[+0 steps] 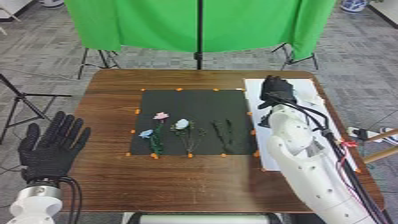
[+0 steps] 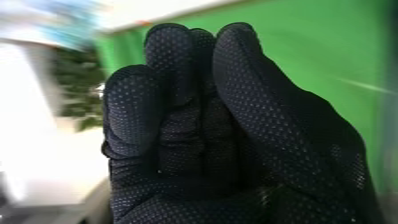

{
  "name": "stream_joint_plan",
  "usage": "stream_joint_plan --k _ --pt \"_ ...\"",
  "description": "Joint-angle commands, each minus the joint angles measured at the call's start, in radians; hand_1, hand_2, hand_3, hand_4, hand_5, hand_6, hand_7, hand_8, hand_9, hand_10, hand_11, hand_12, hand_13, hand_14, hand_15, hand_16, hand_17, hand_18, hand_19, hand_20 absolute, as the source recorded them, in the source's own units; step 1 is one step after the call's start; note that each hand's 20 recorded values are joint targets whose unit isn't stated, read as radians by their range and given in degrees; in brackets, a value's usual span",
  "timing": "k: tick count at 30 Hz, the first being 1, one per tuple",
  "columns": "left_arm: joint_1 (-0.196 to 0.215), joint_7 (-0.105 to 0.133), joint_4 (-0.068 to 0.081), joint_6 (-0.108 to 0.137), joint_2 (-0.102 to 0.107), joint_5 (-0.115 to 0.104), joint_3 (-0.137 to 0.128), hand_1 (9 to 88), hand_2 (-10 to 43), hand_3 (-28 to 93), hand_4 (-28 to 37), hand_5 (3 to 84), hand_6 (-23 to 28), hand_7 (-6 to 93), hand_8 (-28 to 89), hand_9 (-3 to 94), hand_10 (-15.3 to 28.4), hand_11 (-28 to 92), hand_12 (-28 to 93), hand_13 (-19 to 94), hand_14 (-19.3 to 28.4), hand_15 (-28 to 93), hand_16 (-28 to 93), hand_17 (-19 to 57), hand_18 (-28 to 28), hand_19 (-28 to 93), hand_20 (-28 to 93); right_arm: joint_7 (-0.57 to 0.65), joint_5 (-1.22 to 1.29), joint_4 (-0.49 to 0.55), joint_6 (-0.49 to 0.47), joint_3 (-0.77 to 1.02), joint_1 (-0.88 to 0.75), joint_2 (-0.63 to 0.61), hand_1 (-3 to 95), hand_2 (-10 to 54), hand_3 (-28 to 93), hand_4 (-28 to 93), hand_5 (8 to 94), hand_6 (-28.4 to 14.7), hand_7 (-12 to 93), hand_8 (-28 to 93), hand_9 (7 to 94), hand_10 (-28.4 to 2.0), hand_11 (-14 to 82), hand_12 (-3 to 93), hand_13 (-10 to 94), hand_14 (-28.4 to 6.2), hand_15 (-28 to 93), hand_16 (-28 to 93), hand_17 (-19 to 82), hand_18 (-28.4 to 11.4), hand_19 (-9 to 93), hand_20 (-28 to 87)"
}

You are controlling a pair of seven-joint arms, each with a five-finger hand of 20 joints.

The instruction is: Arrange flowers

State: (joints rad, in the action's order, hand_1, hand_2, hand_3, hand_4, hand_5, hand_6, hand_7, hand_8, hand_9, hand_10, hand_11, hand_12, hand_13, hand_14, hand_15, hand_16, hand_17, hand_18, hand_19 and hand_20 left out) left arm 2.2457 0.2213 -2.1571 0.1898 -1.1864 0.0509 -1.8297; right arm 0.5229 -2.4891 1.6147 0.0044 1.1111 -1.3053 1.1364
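From my station, I have the left robot hand [image 1: 55, 152] at the lower left of the frame, fingers straight and spread apart. My right robot hand [image 1: 277, 90] is at the upper right, above the white sheet [image 1: 252, 86]. In the wrist view, the right robot hand [image 2: 204, 150] has its fingers curled and pressed together, the thumb close against them; I can't tell whether anything is pinched between. I see blurred green leaves [image 2: 75, 75] near it.

On the tabletop [image 1: 111, 120], the black mat [image 1: 191, 100] sits mid-frame, with a pink flower [image 1: 161, 115] and a blue flower [image 1: 147, 134] on its left part, a white flower [image 1: 182, 124] near its middle and dark green stems [image 1: 229, 131] towards its right. A green cloth [image 1: 142, 25] hangs across the top.
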Motion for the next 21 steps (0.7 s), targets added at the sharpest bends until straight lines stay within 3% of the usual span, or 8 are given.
stream_joint_plan --k 1,3,5,7,10,13,17,21 --pt "-0.005 -0.011 0.008 0.011 -0.009 -0.003 0.013 25.1 15.9 70 -28.3 45.7 8.6 15.8 -8 39.1 14.5 21 14 30 15.1 39 -3 -2.3 13.8 28 16 -0.092 -0.069 0.108 -0.11 -0.103 0.061 0.079 73.3 -9.5 70 -27 70.9 -3.1 36 13 76.0 -13.3 13.3 47.3 70 -5.1 38 49 44 -9.6 93 15" --pt "-0.017 -0.015 0.012 0.005 -0.005 0.001 0.022 25.1 15.9 70 -28.3 45.7 8.6 15.8 -8 39.1 14.6 21 14 30 15.1 39 -3 -2.4 13.8 28 16 -0.088 -0.093 0.127 -0.16 -0.093 0.052 0.057 72.3 -9.5 70 -26 70.5 -3.1 35 13 75.5 -13.5 13.2 47.5 69 -5.1 38 49 43 -10.0 93 15" --pt "-0.015 -0.01 0.01 0.003 -0.003 0.001 0.025 25.2 15.9 70 -28.3 45.7 8.6 15.8 -8 39.1 14.5 21 14 30 15.1 39 -3 -2.4 13.8 28 16 -0.101 -0.112 0.133 -0.142 -0.059 0.026 0.026 69.4 -9.5 69 -27 67.4 -4.4 32 9 70.8 -14.6 12.4 43.5 64 -6.8 42 44 39 -14.1 92 17" --pt "-0.014 -0.004 0.01 0.007 -0.004 0.005 0.025 25.2 15.9 70 -28.3 45.8 8.6 15.8 -8 39.1 14.6 21 14 30 15.1 39 -3 -2.4 13.8 28 16 -0.077 -0.091 0.155 -0.18 -0.011 -0.004 -0.008 66.0 -9.5 70 -28 64.1 -4.4 28 3 62.8 -17.4 20.7 30.8 57 -8.9 43 38 38 -16.7 83 26" --pt "-0.01 -0.001 0.008 0.013 -0.005 0.003 0.019 25.2 15.9 70 -28.3 45.7 8.6 15.9 -8 39.1 14.6 21 14 30 15.1 39 -3 -2.4 13.8 28 16 -0.042 -0.051 0.177 -0.277 0.078 -0.046 -0.039 53.7 -9.5 80 -28 56.0 -6.1 22 -12 49.5 -21.4 17.9 19.2 42 -17.5 47 19 31 -21.5 80 30" --pt "-0.002 0.003 0.011 0.009 -0.003 0.001 0.012 25.2 15.8 70 -28.3 45.6 8.7 15.5 -8 39.0 14.7 21 14 30 15.0 39 -4 -2.4 13.8 28 15 -0.017 -0.026 0.175 -0.375 0.149 -0.074 -0.052 51.2 -9.5 80 -28 47.9 -8.7 15 -10 41.7 -23.1 14.2 17.4 34 -19.7 46 15 27 -23.5 80 31" --pt "0.01 0.0 0.006 0.011 -0.004 0.008 -0.003 25.4 15.6 70 -28.3 45.4 8.7 15.4 -8 39.0 14.7 21 14 30 15.0 39 -4 -2.3 13.8 28 15 -0.079 -0.089 0.12 -0.365 0.186 -0.108 -0.059 51.0 -9.5 79 -28 44.6 -9.0 14 -10 39.4 -23.0 13.6 17.1 32 -20.0 46 15 24 -24.1 80 32" --pt "0.004 -0.018 0.003 0.043 0.001 0.046 0.004 25.4 15.5 70 -28.3 45.7 8.8 15.6 -8 39.1 14.6 21 14 30 15.0 39 -3 -2.2 13.8 28 15 -0.1 -0.1 0.069 -0.414 0.207 -0.108 -0.037 52.2 -9.5 80 -28 45.6 -7.7 15 -10 40.3 -21.5 14.2 17.3 34 -18.6 47 15 25 -23.9 80 34"
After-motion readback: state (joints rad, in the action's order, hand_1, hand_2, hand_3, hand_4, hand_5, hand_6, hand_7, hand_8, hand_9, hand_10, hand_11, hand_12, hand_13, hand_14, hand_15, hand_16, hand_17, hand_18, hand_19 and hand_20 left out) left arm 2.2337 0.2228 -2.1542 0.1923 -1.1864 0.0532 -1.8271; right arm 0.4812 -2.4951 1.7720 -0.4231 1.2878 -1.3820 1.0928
